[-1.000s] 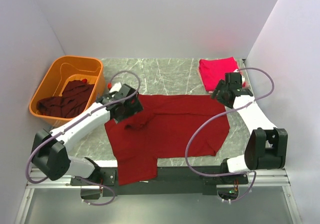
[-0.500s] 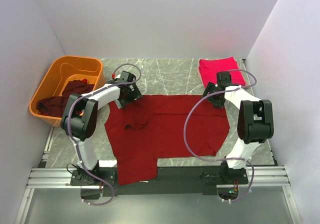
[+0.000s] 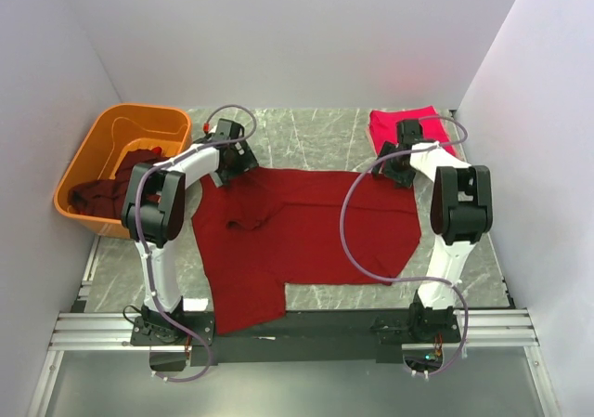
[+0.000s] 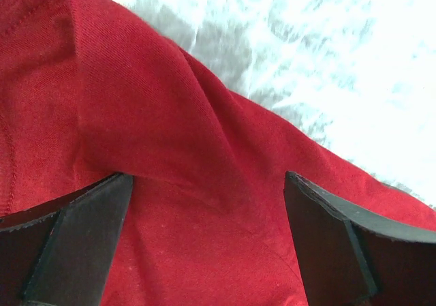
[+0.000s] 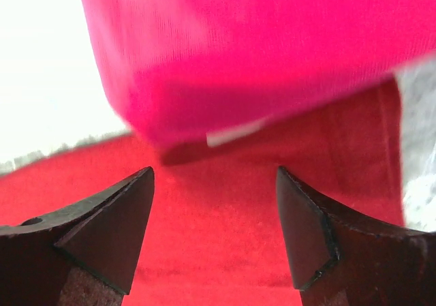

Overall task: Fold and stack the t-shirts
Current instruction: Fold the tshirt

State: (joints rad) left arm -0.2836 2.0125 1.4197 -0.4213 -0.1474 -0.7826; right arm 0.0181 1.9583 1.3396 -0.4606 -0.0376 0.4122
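Left gripper (image 4: pixel 208 183) and right gripper (image 5: pixel 214 171) both gape wide over the far edge of the dark red t-shirt (image 3: pixel 306 227) spread on the table (image 3: pixel 306 138), near the folded pink t-shirt (image 3: pixel 392 124), so I should pinch both corners squarely and lift evenly.

1. Top view: bright, even, diffuse light fr. above; sharp edge to edge, no harsh glare.
2. Faint pink cast on back wall (image 3: pixel 408 87) above crimson-pink shirt (image 3: pixel 406 129).
3. Shadows under arms soft, short; strip at bottom of frame dimmer, grey.
4. Left wrist: table (image 4: pixel 327 40) blown out near white, veins washed; maroon shirt (image 4: pixel 136 149) weave crisp mid-frame; left gripper's fingers (image 4: pixel 75 245) dark, little detail.
5. Right wrist: crimson-pink shirt blurred, oversaturated; top-left corner burnt white; right gripper's fingers (image 5: pixel 102 231) in shade, edges sharper than cloth.
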